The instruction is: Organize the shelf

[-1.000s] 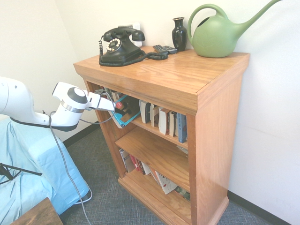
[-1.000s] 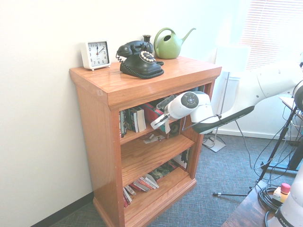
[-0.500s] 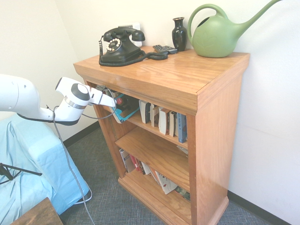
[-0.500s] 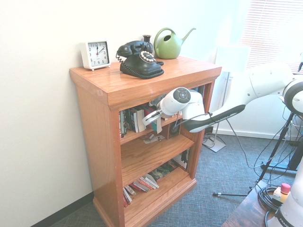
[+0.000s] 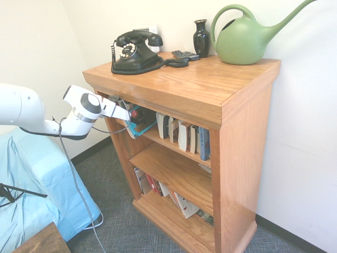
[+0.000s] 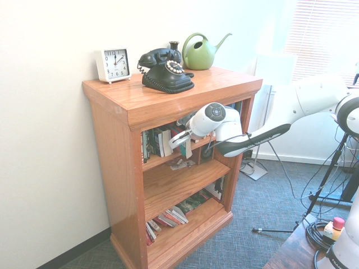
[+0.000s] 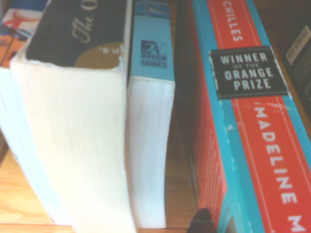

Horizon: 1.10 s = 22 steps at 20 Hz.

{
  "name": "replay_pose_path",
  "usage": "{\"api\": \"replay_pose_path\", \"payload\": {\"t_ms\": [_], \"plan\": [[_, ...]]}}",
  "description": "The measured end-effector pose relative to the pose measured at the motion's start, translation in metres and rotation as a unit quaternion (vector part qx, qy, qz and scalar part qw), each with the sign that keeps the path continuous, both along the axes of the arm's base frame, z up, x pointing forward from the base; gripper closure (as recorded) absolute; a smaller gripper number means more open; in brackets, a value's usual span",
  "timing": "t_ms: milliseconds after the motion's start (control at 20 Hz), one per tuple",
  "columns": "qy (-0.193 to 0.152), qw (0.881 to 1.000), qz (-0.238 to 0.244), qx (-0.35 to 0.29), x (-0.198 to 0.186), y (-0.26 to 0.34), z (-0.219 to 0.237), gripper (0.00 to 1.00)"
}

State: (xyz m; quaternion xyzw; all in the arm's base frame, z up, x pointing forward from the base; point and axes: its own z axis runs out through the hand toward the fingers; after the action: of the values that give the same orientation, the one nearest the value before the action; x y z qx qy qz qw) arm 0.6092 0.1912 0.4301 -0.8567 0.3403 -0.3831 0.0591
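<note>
Here, tool (image 5: 128, 119) closed narrow at the shelf's (image 5: 181, 84) upper tier, beside a red-and-blue book (image 7: 252, 116), open tier below, upright books (image 5: 184, 136) nearer its far end.Apparently narrow, the tool (image 5: 128, 119) reaching the shelf's (image 5: 242, 147) upper tier, near a red-and-blue book (image 7: 252, 116), open room on the shelf's middle tier.

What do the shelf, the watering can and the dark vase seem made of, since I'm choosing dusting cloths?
Shelf: wood, satin honey-brown finish; the grain shows on its side.
Watering can: probably plastic, smooth green; handle and body look like one moulded piece.
Vase: glossy black, perhaps glazed ceramic; it catches highlights, but could be glass.

Telephone (image 5: 134, 55) on shelf (image 5: 184, 84) top
</note>
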Motion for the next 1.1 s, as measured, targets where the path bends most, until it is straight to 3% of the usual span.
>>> {"api": "replay_pose_path", "payload": {"t_ms": [800, 1100], "plan": [[-0.006, 1.0, 0.005, -0.008, -0.003, -0.003, 0.003, 0.0], [-0.015, 1.0, 0.025, -0.003, -0.033, -0.016, 0.007, 0.0]]}}
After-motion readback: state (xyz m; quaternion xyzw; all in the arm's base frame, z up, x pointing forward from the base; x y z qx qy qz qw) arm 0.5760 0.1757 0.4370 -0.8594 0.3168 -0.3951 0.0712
